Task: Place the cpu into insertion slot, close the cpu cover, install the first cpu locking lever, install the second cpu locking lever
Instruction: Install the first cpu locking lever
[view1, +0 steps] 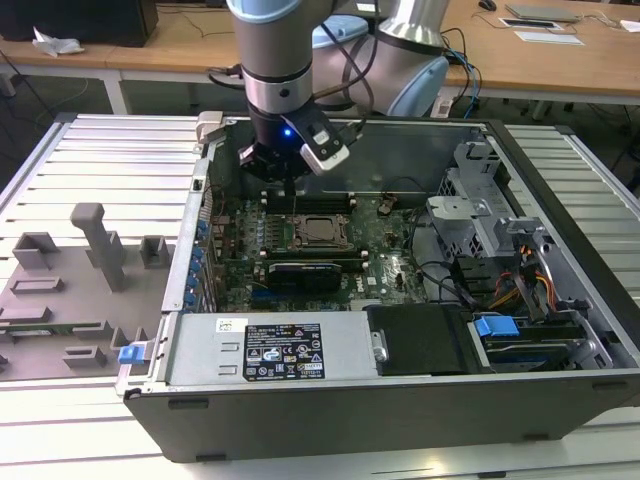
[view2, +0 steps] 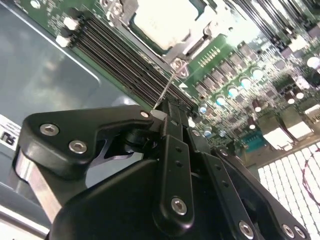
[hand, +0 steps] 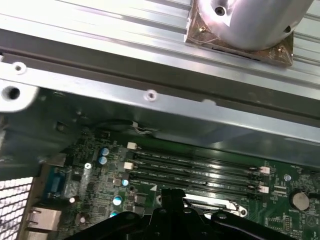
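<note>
Glare washed out the top of the cpu (view2: 160, 21) in the second wrist view, where it sat in the insertion slot (view2: 122, 11), whose pin field lay hidden beneath it. One cpu cover (view2: 200, 34) framed the cpu and seemed to lie flat on it, though part of the frame was cut off at the picture's edge. From the cover corner nearest the claw (view2: 162, 114), one thin wire locking lever (view2: 165, 90) rose at a slant away from the cpu and ended right at the claw's tips. Its black fingers (view2: 172, 150) stood narrow, pressed together. Whether they pinched the lever or only touched it could not be made out.

In the exterior view the claw hung just above the cpu, on the side of the memory slots (hand: 195, 167). Four of these long black slots ran just beside the cpu on the green motherboard (view1: 390, 260), between the cpu and a wall of the computer case (view1: 400, 150).

Farther from the cpu lay one grey labelled power supply (view1: 270, 350) and two blue tabs (view1: 497, 325) (view1: 130, 352). Well apart from the cpu, outside the case, one grey fixture tray (view1: 60, 300) rested on the slatted bench (view1: 120, 150).
</note>
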